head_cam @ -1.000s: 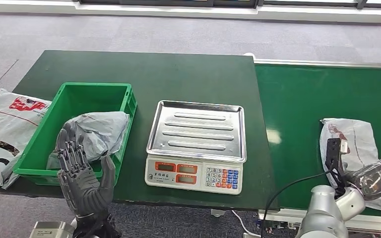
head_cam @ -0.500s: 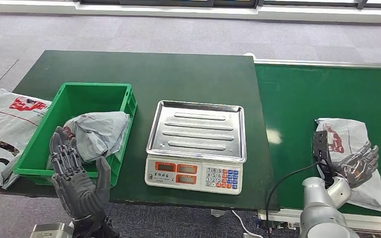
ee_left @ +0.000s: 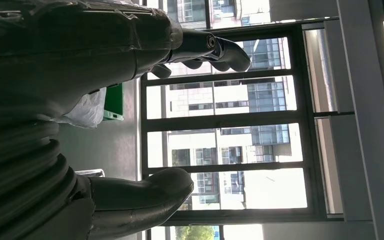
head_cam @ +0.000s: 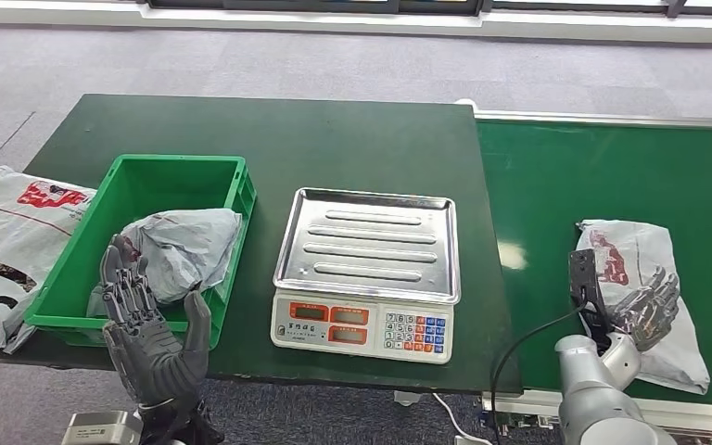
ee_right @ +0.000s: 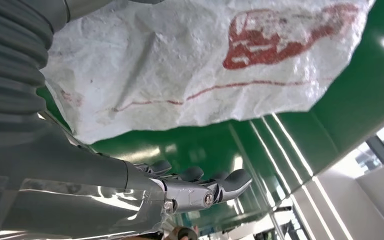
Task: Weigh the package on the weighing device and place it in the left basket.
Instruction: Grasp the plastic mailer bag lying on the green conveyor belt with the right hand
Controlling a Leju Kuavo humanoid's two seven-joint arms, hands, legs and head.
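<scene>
1. Right hand laid over the white crinkled plastic package with red print on the green belt; grip cannot be told.
2. Left hand raised, fingers spread, holding nothing, at the green plastic basket's near edge.
3. Steel-trayed scale between, tray bare.

Off to the far left there's a big white sack with red and black print, hanging off the edge of the dark green surface and partly tucked behind the crate's side. The right half of the setup is a brighter green conveyor belt with a pale metal rail along its far edge. The floor is grey carpet, with a light strip running along the far wall. A black cable loops down near the belt's front edge. The left wrist view catches tall windows with office buildings outside.
</scene>
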